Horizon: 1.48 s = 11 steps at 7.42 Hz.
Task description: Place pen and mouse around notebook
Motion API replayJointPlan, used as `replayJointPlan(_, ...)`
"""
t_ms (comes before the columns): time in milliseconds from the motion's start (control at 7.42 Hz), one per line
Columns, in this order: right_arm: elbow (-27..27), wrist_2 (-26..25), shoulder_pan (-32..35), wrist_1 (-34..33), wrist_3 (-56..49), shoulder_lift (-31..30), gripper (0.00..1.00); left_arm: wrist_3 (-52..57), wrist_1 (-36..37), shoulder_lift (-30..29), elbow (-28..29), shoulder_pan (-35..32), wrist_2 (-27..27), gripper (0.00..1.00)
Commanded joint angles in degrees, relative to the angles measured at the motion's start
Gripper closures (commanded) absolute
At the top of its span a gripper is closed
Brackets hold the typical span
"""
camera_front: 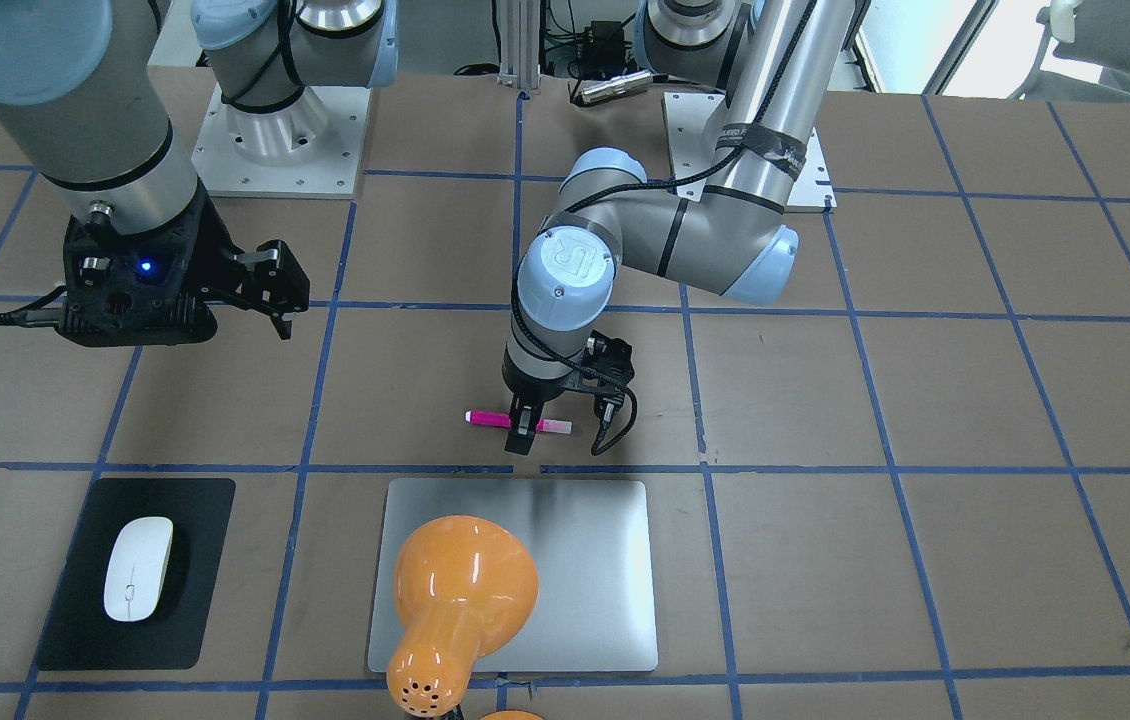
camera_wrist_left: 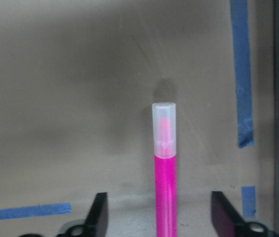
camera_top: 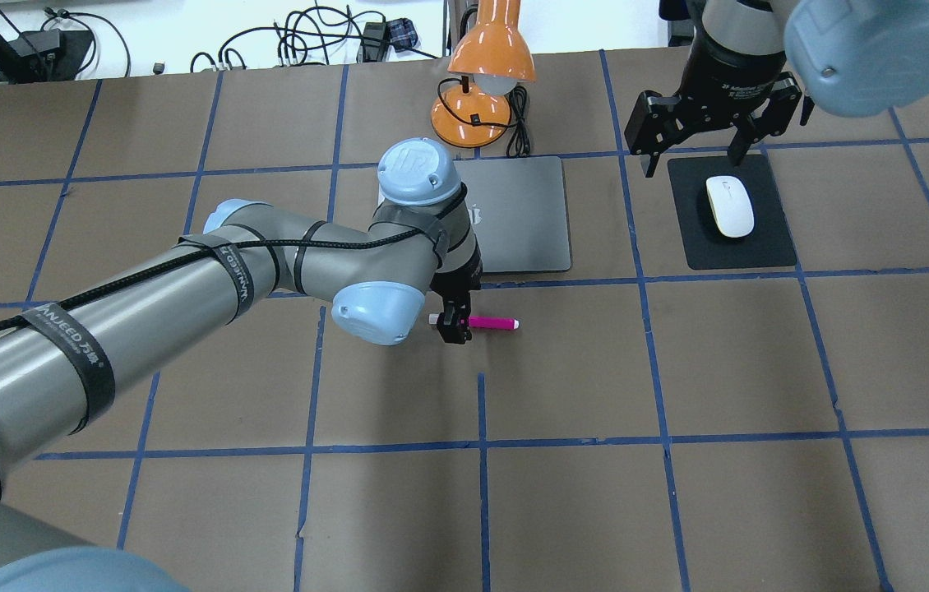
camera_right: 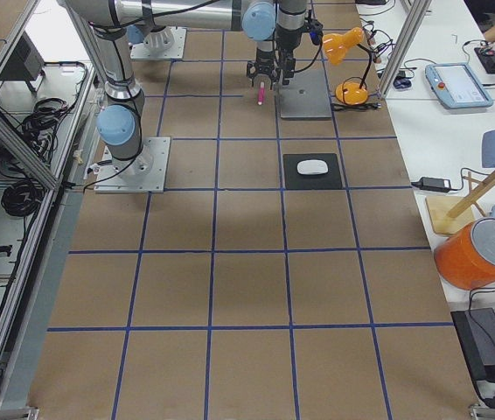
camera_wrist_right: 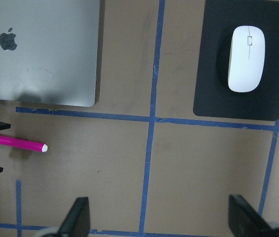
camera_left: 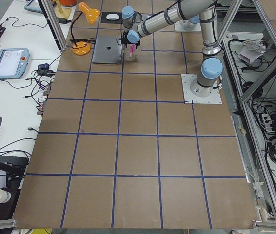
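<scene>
The magenta pen (camera_top: 493,322) lies flat on the brown table just in front of the silver notebook (camera_top: 522,214). My left gripper (camera_top: 455,322) is down at the pen and open. In the left wrist view the pen (camera_wrist_left: 165,187) runs between the two fingers with a gap on each side. The white mouse (camera_top: 729,206) rests on a black mat (camera_top: 769,247) to the right of the notebook. My right gripper (camera_top: 711,140) hangs open and empty near the mat's far edge, above the table.
An orange desk lamp (camera_top: 485,66) stands behind the notebook, and its shade (camera_front: 460,600) overhangs part of the lid. Blue tape lines grid the brown table. Both arm bases (camera_front: 275,140) sit at the robot's side.
</scene>
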Motion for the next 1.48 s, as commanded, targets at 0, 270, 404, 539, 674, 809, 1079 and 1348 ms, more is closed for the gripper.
replayJointPlan(0, 0.09, -0.03, 0.00, -0.07, 0.00, -0.03, 0.00, 16.78, -0.96, 2.30, 1.84, 4.12, 0.37, 0.14)
replayJointPlan(270, 0.18, -0.03, 0.00, 0.01, 0.00, -0.03, 0.00, 30.48, -3.24, 3.54, 6.22, 7.29, 0.46, 0.01)
replayJointPlan(404, 0.26, 0.06, 0.00, -0.07, 0.00, -0.03, 0.00, 38.90, -9.35, 4.59, 8.68, 10.01, 0.72, 0.00)
replayJointPlan(539, 0.35, -0.03, -0.09, -0.07, 0.00, -0.03, 0.00, 47.60, -16.63, 5.90, 10.71, 12.21, 0.90, 0.00)
replayJointPlan(674, 0.35, -0.03, -0.09, -0.07, -0.08, -0.12, 0.00, 54.82, -21.49, 7.57, 12.21, 14.06, 0.99, 0.00)
replayJointPlan(809, 0.35, 0.06, -0.09, -0.07, 0.00, -0.12, 0.00, 64.03, -23.80, 8.63, 12.92, 16.78, 0.90, 0.00)
replayJointPlan(1079, 0.35, -0.03, -0.09, -0.07, -0.08, -0.12, 0.00, 77.70, -28.28, 11.87, 13.10, 20.13, 0.90, 0.00)
replayJointPlan(1348, 0.35, -0.03, -0.09, -0.07, 0.00, -0.12, 0.00, 90.18, -31.36, 15.22, 14.24, 22.51, 0.99, 0.00)
